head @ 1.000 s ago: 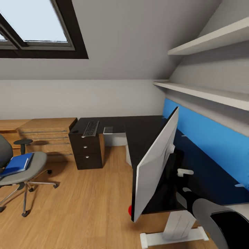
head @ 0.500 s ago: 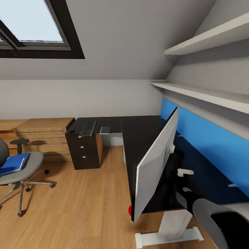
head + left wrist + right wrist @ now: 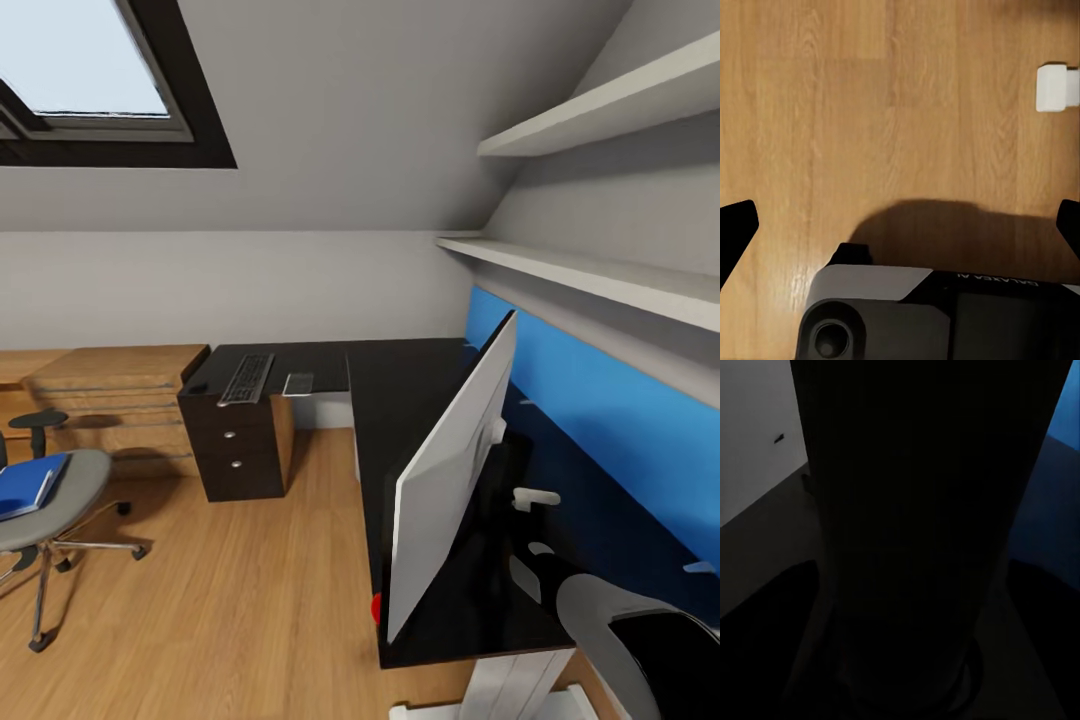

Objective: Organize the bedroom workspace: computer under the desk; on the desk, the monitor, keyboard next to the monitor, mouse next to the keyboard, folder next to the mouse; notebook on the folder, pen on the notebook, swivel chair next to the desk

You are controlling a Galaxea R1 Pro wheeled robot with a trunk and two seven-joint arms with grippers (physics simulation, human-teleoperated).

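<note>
Everything but the monitor and my right arm has slid left in the head view because the camera turned; the swivel chair (image 3: 45, 500) is now cut off at the edge.

The right gripper holds the monitor edge-on over the front of the black table (image 3: 400, 400), and the keyboard (image 3: 246, 379) lies far back over the drawers (image 3: 240, 450), with a small grey thing just beside it, too small to name. The blue folder (image 3: 25, 488) lies on the chair seat. The left wrist view shows wood floor (image 3: 870, 112) and the left gripper (image 3: 900, 225) with jaws wide apart. The right wrist view is almost all dark, filled by the monitor in the right jaws.
</note>
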